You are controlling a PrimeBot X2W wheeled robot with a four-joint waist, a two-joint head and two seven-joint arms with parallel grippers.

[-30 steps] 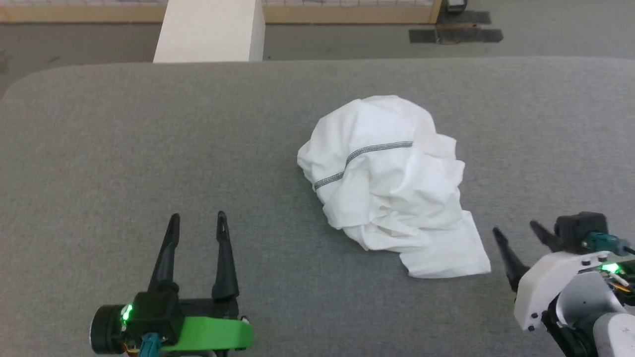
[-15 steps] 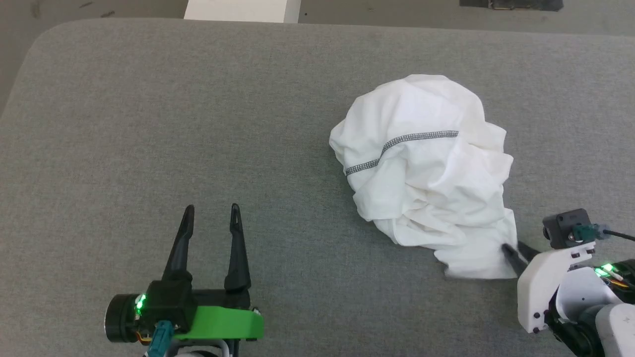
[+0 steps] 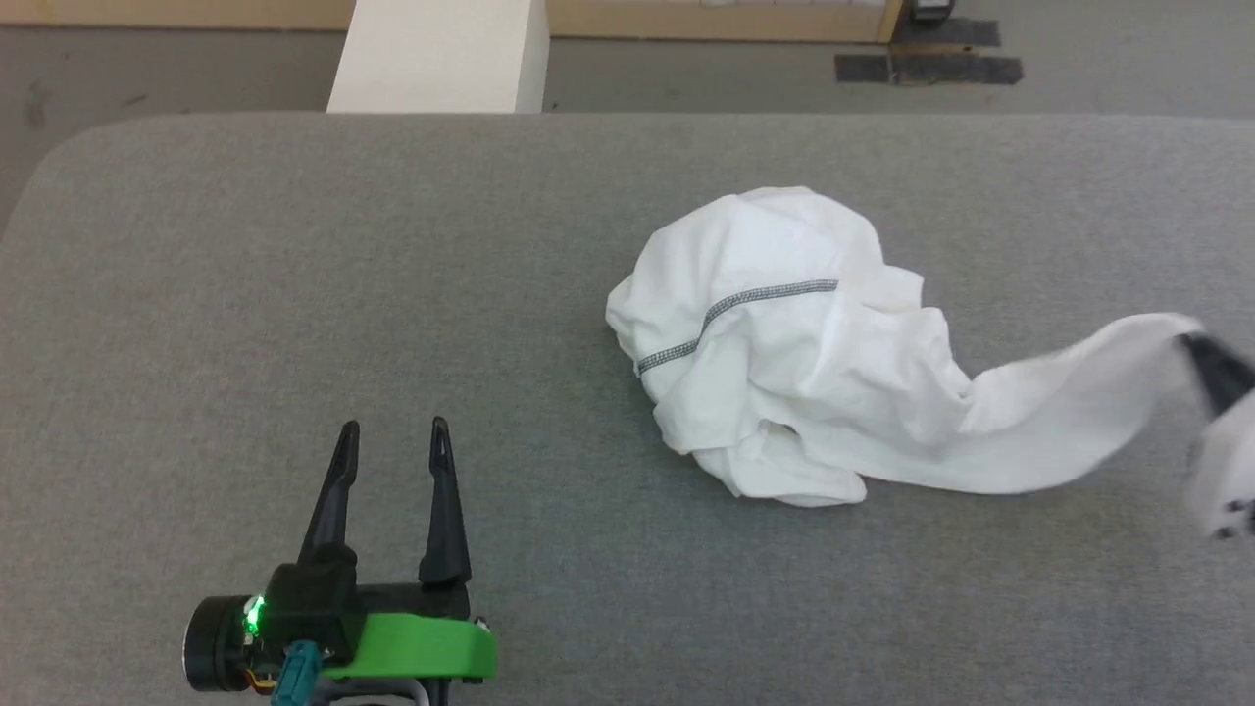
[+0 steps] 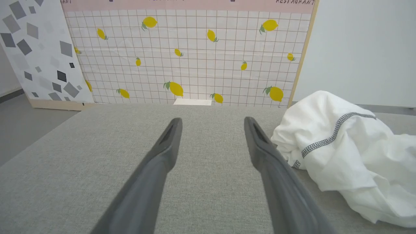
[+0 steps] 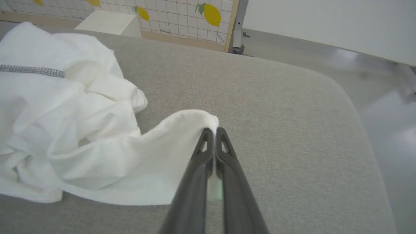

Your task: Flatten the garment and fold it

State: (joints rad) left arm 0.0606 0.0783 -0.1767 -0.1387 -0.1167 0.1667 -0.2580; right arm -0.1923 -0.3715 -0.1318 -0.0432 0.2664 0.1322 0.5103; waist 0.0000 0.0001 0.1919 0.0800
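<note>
Dark-fingered right tool (image 5: 212,130), fully closed, clamped on a corner of the white garment (image 3: 784,353), corner stretched toward the right edge. Rest of garment bunched right of centre on grey surface (image 3: 294,255). Near left: left tool (image 3: 393,426) spread open, empty, well apart.

One word can be read. In the left wrist view, a board with a grid and yellow lemons (image 4: 201,65) stands at the back. A pink strip (image 4: 195,5) runs along its top. At the right end of the strip, dark capital letters spell RESTAURANT (image 4: 295,2). Their tops are cut off at the edge of the view. At the left end are a few more dark letters (image 4: 66,1), cut off too much to read.
</note>
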